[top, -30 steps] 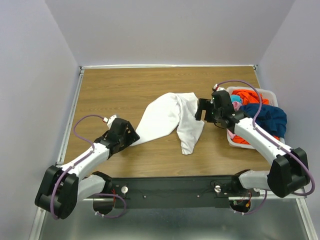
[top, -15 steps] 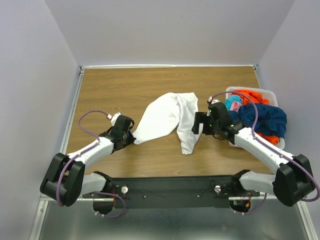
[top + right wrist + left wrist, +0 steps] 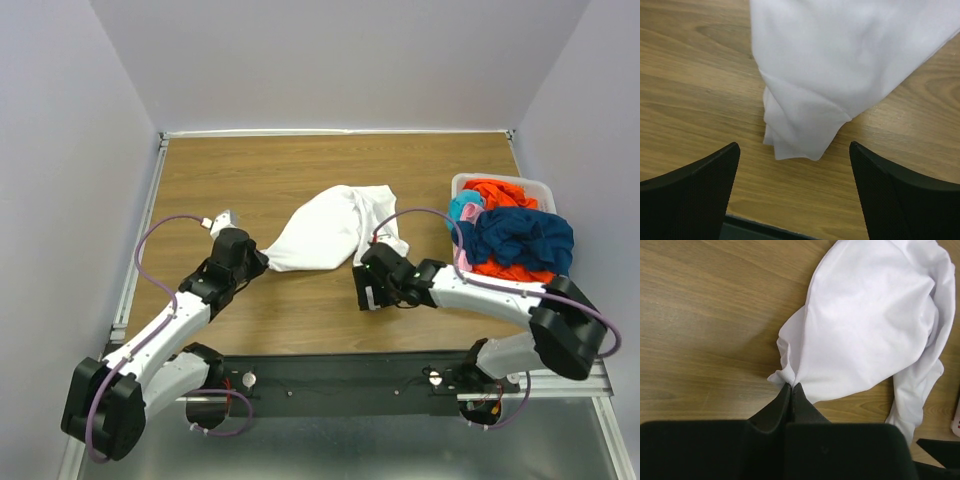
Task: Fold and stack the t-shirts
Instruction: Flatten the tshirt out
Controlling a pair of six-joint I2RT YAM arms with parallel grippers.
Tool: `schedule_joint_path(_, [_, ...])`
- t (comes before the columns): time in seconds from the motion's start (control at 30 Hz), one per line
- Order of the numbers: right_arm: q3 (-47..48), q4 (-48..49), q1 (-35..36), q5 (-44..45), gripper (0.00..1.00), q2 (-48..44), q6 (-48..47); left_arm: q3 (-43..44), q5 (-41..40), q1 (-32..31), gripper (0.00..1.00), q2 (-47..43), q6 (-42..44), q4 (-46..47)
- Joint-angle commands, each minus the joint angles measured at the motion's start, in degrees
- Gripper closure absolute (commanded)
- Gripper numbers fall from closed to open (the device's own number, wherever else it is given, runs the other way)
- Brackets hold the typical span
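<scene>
Right end effector [image 3: 794,152] now nearer, lower tip of white t-shirt [image 3: 320,232] hidden overhead

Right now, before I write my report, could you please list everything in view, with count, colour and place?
white t-shirt: one, white, crumpled at the table's middle
orange shirt: at least one, orange, in the bin
dark blue shirt: one, dark blue, on top in the bin
turquoise cloth: one, turquoise, bin's left side
pink cloth: one, pink, a strip at the bin's left edge
bin: one, white, table's right side
table: one, brown wood
left gripper: black, shut on the white t-shirt's corner
right gripper: black, open over the shirt's near end
</scene>
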Motion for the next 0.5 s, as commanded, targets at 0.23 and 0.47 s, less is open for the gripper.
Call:
schedule_joint_path(0.23, [1.3,-1.5,4.4,8.7,0.52,13.2,12.9,0.0,-1.2,-0.4,1.00,-2.3,1.3,0.2])
schedule_joint_path(0.47, [3.5,-2.1,4.1,15.6,0.96,7.3,11.4,1.7,-3.4,-0.4,1.00,-2.6,1.9,0.8])
